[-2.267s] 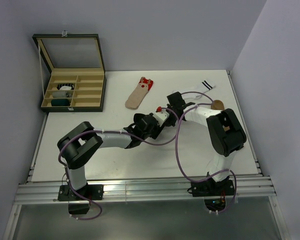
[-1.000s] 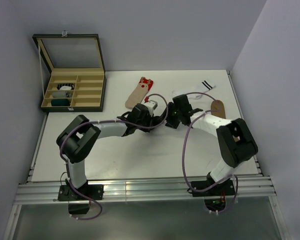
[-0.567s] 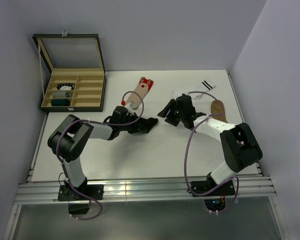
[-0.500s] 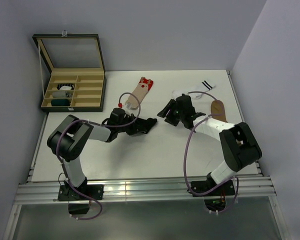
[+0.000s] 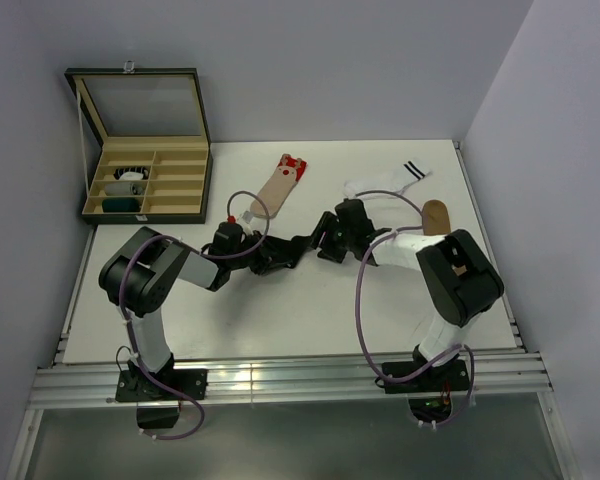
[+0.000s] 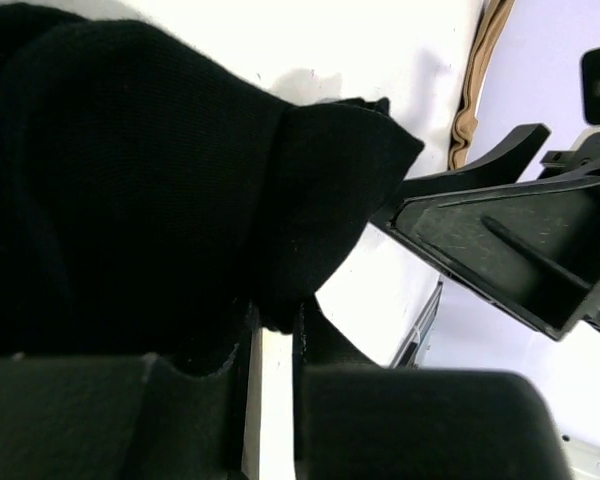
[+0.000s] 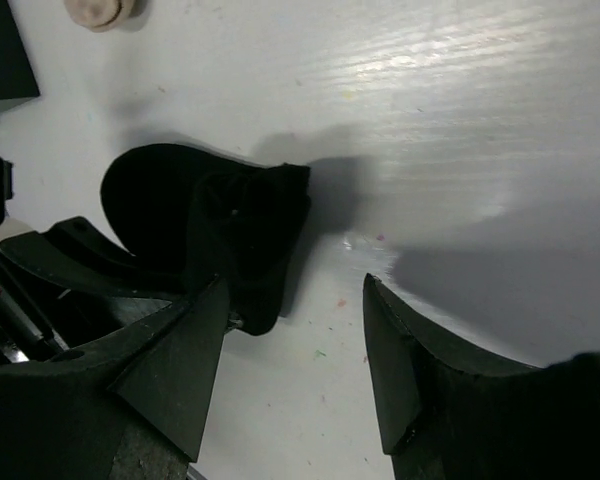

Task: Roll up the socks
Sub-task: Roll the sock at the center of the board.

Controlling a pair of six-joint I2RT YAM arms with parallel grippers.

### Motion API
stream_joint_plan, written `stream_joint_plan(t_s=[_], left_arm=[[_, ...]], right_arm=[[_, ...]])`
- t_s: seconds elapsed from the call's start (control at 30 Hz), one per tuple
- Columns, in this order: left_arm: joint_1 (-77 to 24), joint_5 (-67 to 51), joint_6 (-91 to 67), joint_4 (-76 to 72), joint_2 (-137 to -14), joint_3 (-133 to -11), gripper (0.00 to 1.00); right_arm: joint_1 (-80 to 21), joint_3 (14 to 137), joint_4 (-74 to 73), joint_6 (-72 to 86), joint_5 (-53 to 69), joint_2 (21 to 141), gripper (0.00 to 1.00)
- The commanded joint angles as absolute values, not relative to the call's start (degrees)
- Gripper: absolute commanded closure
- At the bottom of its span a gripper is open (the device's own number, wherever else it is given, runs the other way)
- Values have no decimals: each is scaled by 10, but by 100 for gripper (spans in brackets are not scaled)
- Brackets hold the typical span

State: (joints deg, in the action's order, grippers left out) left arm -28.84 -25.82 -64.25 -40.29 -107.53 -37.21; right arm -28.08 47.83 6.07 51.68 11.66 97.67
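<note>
Worktop [image 5: 280,320], white: open compartmented box [image 5: 150,213] far L w/ rolled items in some slots. Beige sock [image 5: 276,190] w/ red cuff and white sock [image 5: 385,182] w/ black stripes lie flat toward the back, apart from both arms; brown sock lies at R, partly under the right arm. Black sock [image 6: 130,170] mid-worktop, bunched in a thick fold, nipped by left pincer [image 6: 270,340], fingers nearly together on the fabric. Right pincer [image 7: 295,285] spread wide just beside it, holding nothing. Sock's full outline not readable: partly under left fingers, and from above it blends w/ the black pincers.
</note>
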Motion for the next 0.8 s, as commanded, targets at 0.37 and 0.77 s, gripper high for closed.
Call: stream_joint_plan(t_s=[0.37, 0.77], left_arm=[[-285, -241, -693, -388, -1085, -330, 81], [-285, -257, -707, -398, -1097, -323, 81]], right_arm=[[-298, 542, 126, 490, 160, 1038, 39], [-301, 552, 139, 459, 187, 1083, 52]])
